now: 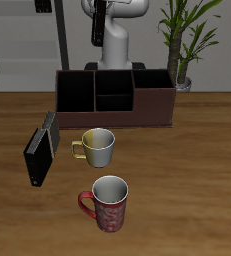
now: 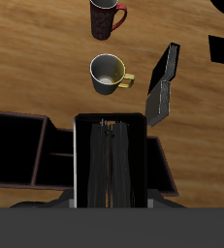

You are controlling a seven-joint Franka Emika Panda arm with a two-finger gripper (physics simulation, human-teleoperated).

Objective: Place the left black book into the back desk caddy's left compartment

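Overhead, gripper [image 2: 108, 165] hovers above back desk caddy [image 1: 115, 95], clamped on the left black book [image 2: 108, 160], held upright to drop into the left compartment [image 1: 153, 80]. Other black book [image 1: 41, 150] lies beside yellow mug [image 1: 97, 146], nearer the caddy than red mug [image 1: 108, 203].
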